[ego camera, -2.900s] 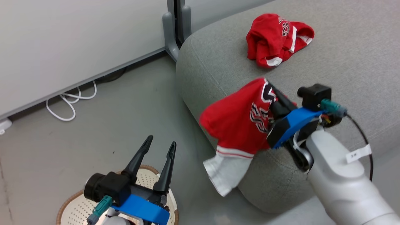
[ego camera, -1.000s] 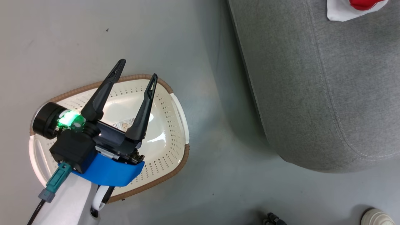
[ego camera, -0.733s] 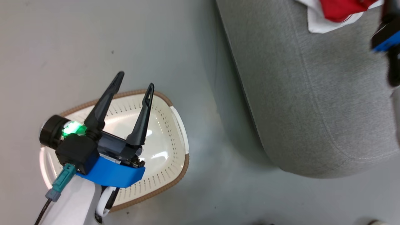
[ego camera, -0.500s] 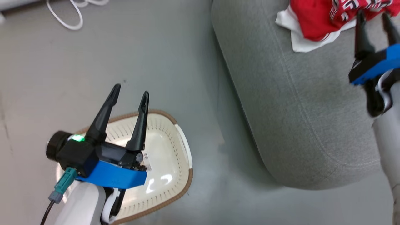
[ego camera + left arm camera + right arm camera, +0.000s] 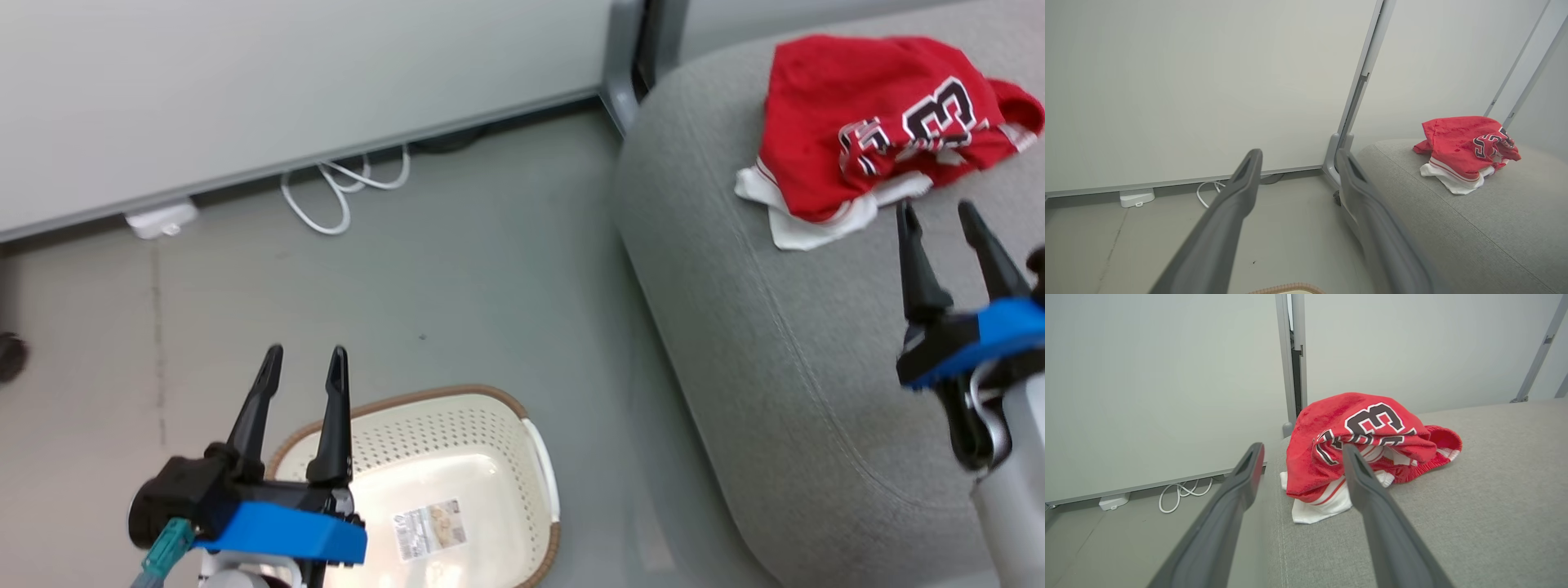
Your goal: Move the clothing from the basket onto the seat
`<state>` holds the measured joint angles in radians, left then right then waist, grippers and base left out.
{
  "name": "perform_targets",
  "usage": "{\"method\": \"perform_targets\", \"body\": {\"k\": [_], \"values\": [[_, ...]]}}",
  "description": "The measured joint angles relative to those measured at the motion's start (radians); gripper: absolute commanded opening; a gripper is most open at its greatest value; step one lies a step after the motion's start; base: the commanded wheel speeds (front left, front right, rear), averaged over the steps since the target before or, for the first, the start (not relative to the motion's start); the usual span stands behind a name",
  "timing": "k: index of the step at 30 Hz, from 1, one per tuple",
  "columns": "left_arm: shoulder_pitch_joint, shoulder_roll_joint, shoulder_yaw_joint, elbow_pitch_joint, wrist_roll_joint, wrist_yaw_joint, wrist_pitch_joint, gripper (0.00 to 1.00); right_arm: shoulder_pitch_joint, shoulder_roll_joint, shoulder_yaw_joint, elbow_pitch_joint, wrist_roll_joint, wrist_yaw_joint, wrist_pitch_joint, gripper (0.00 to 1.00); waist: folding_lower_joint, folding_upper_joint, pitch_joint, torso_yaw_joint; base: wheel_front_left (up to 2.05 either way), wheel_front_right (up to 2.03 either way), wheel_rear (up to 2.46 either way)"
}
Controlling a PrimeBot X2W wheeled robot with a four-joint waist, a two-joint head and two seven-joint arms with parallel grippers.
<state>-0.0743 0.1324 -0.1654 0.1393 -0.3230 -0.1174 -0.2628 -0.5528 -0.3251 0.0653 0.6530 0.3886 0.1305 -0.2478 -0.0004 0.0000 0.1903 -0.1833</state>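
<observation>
We find the basket (image 5: 540, 469) bare but for a label (image 5: 430, 527), so we judge the transfer not yet done; next calls for picking up the clothing and putting it in the basket. The left gripper (image 5: 304, 355) and right gripper (image 5: 935, 208) stand spread, empty. The clothing (image 5: 849, 131) lies crumpled near the seat's (image 5: 775, 367) far corner; it is red jersey with black-and-white numerals and white fabric beneath.

Clothing (image 5: 824, 122) heaped on seat (image 5: 784, 343); basket (image 5: 457, 429) (sticker (image 5: 430, 529) inside) on floor (image 5: 457, 269).

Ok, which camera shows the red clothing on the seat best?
The right wrist view: the clothing lies closest and largest there, lettering clear, though one finger of the right gripper crosses its lower edge. The head view shows the whole pile from above, smaller. The left wrist view shows it small, far off.
</observation>
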Motion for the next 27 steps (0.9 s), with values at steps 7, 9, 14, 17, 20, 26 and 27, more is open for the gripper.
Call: {"method": "perform_targets", "body": {"k": [7,9,14,17,20,26,27], "values": [[0.062,-0.021,0.036,0.051,0.008,-0.007,0.000,1.00,0.238,0.104,-0.126,-0.178,-0.109,0.000,0.028,1.00,0.0001,0.0000,-0.084,0.092,0.00,0.00,0.00],[0.074,-0.026,0.047,0.064,0.013,-0.007,0.000,1.00,0.296,0.146,-0.149,-0.229,-0.144,0.000,0.049,1.00,0.0001,0.0000,-0.105,0.118,0.00,0.00,0.00],[0.098,-0.035,0.069,0.103,0.022,-0.007,0.000,1.00,0.421,0.219,-0.165,-0.341,-0.212,0.000,0.088,1.00,0.0002,0.0000,-0.155,0.179,0.00,0.00,0.00],[0.100,-0.039,0.083,0.123,0.027,-0.008,0.000,1.00,0.482,0.242,-0.152,-0.390,-0.229,0.000,0.104,1.00,0.0001,0.0000,-0.178,0.215,0.00,0.00,0.00],[0.099,-0.040,0.087,0.144,0.029,-0.008,0.000,1.00,0.520,0.254,-0.139,-0.421,-0.238,0.000,0.115,1.00,0.0002,0.0000,-0.194,0.248,0.00,0.00,0.00],[0.088,-0.037,0.076,0.184,0.029,-0.008,0.000,1.00,0.560,0.266,-0.128,-0.450,-0.240,0.000,0.132,1.00,0.0003,0.0000,-0.215,0.286,0.00,0.00,0.00],[0.087,-0.035,0.074,0.188,0.029,-0.008,0.000,1.00,0.561,0.268,-0.125,-0.452,-0.240,0.000,0.133,1.00,0.0003,0.0000,-0.216,0.287,0.00,0.00,0.00]]}}
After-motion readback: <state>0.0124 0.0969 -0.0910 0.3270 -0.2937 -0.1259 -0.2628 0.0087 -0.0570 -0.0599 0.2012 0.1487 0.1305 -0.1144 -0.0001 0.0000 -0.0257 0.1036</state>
